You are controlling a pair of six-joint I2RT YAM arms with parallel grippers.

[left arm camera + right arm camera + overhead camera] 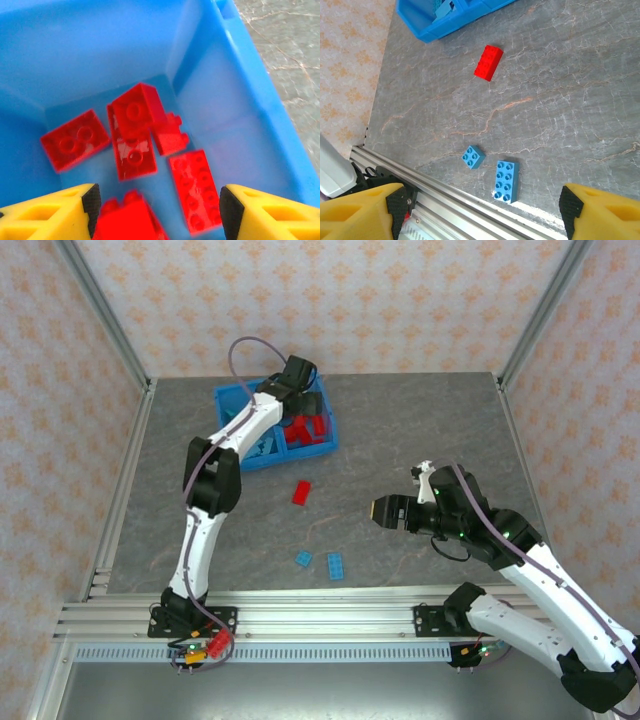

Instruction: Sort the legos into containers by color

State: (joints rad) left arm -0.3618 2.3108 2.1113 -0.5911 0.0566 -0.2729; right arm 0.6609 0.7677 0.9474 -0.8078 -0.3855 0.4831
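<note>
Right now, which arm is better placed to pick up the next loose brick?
The right, probably. The right gripper hangs open over the table near the red brick, small blue brick and long blue brick; the left gripper is away over the bin.

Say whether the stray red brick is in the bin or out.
Out: the red brick lies on the table, apart from the bin.

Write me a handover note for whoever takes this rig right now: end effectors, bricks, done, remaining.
Left end effector: open, over the red compartment of the bin.
Right end effector: open, empty, above the table.
Done: red bricks in one compartment, light blue bricks in the other.
Left: loose red brick, small blue brick and long blue brick on the table.
</note>
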